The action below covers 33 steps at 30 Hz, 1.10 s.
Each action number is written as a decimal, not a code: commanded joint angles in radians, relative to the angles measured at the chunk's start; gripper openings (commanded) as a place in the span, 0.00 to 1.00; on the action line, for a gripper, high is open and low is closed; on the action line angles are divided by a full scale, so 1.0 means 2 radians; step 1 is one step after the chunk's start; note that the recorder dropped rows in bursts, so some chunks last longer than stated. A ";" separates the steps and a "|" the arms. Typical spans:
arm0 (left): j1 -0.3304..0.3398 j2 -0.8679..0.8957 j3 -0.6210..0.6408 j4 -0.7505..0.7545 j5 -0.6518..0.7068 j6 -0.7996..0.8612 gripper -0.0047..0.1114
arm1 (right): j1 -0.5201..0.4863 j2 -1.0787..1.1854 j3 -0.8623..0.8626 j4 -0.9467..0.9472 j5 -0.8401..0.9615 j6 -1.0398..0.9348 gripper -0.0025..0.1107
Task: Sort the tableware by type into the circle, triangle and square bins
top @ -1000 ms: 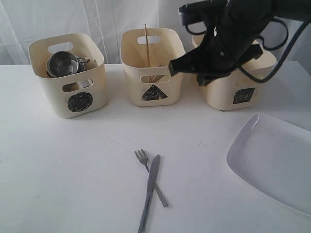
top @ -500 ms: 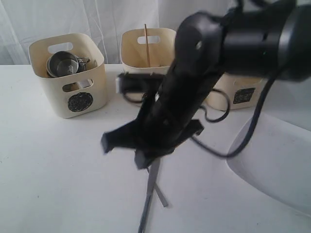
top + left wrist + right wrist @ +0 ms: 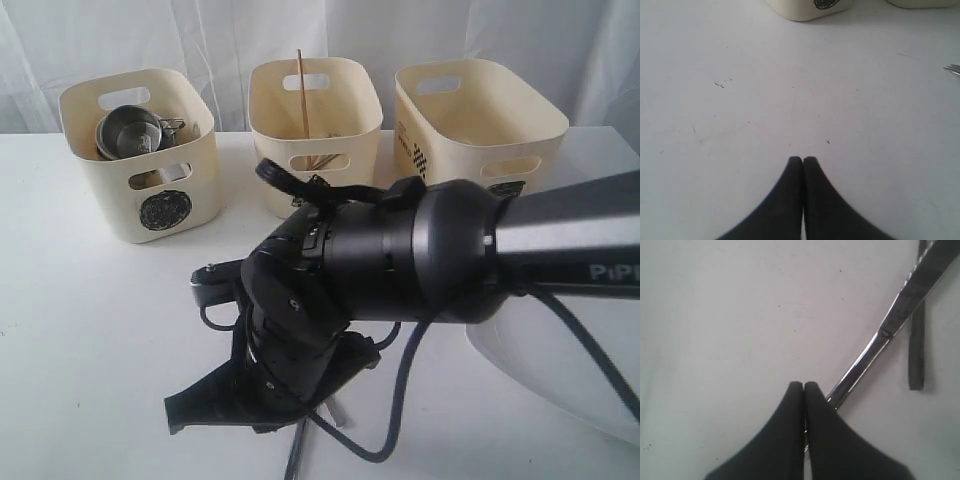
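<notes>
1. Storage along the back edge of the table, seen whole in the exterior view only: cream circle bin toward the left corner, holding steel mugs; triangle bin at the middle, with a chopstick upright inside; square bin toward the right.
2. White plate at the near right corner, partly behind the right arm; exterior view only.
3. Steel knife and fork, crossed, by the middle of the near edge. Mostly hidden behind the arm in the exterior view, plain in the right wrist view.
4. Black right gripper: fingers pressed together, nothing between them, with the knife handle passing just beside the tips.
5. Black left gripper, shown by the left wrist view alone: fingers pressed together, empty, over bare table, with the fork tines just in view and the base of the circle bin beyond.
</notes>
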 commanded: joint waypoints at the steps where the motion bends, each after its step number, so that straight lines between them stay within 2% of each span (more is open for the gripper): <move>1: 0.003 -0.002 0.005 -0.004 0.013 0.000 0.04 | -0.001 0.007 0.003 -0.013 -0.007 0.004 0.02; 3: 0.003 -0.002 0.005 -0.004 0.013 0.000 0.04 | -0.001 0.007 0.003 -0.024 -0.006 0.004 0.05; 9: 0.003 -0.002 0.005 -0.004 0.013 0.000 0.04 | -0.023 0.007 0.003 -0.035 0.048 0.017 0.21; 11: 0.003 -0.002 0.005 -0.004 0.013 0.000 0.04 | -0.024 0.008 0.003 -0.033 0.055 0.017 0.31; 13: 0.003 -0.002 0.005 -0.004 0.013 0.000 0.04 | -0.024 0.012 0.003 -0.031 0.050 0.018 0.34; 17: 0.003 -0.002 0.005 -0.004 0.013 0.000 0.04 | -0.024 0.040 0.003 -0.021 0.019 0.027 0.34; 21: 0.003 -0.002 0.005 -0.004 0.013 0.000 0.04 | -0.024 0.066 0.003 -0.028 0.029 0.025 0.34; 23: 0.003 -0.002 0.005 -0.004 0.013 0.000 0.04 | -0.024 0.071 0.003 -0.057 0.034 0.026 0.33; 27: 0.003 -0.002 0.005 -0.004 0.013 0.000 0.04 | -0.041 0.072 0.003 -0.154 0.047 0.082 0.24; 33: 0.003 -0.002 0.005 -0.004 0.013 0.000 0.04 | -0.071 0.072 0.003 -0.158 0.044 0.083 0.23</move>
